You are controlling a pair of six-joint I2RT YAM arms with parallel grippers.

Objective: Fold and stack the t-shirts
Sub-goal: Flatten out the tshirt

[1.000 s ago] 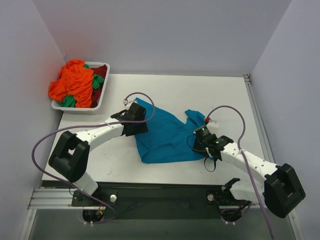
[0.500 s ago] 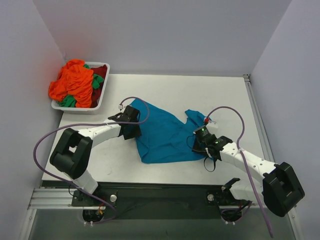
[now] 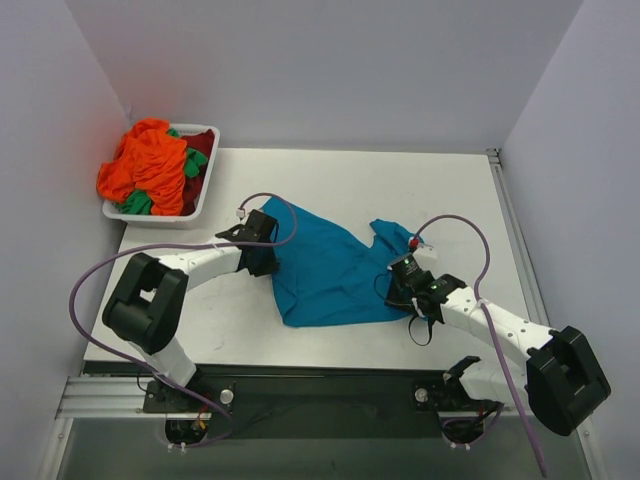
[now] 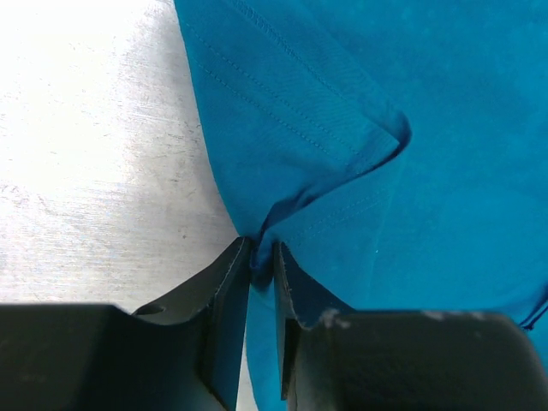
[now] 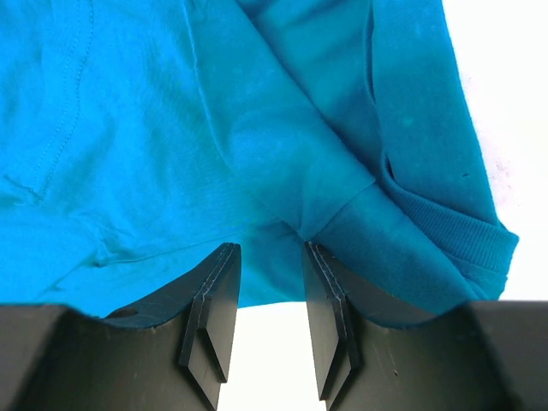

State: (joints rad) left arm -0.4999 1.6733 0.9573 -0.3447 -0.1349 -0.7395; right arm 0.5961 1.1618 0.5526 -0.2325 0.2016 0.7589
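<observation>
White counter point(image 3: 400, 180), plain walls behind. The teal-blue t-shirt point(image 3: 330, 275) lies at centre, opened out but rumpled, with no fold made in it. My left end effector point(image 4: 261, 253) is pinched almost closed on a tuck of its left edge. My right end effector point(image 5: 270, 257) stands part open at the opposite edge, cloth at the tips, nothing clamped. The orange t-shirt point(image 3: 145, 165), green t-shirt point(image 3: 137, 203) and dark red t-shirt point(image 3: 200, 143) sit heaped in the white tray point(image 3: 150, 218) at the far left corner. Assessment: no stack begun; every shirt is yet to be folded. No brand, label or legible writing found.
</observation>
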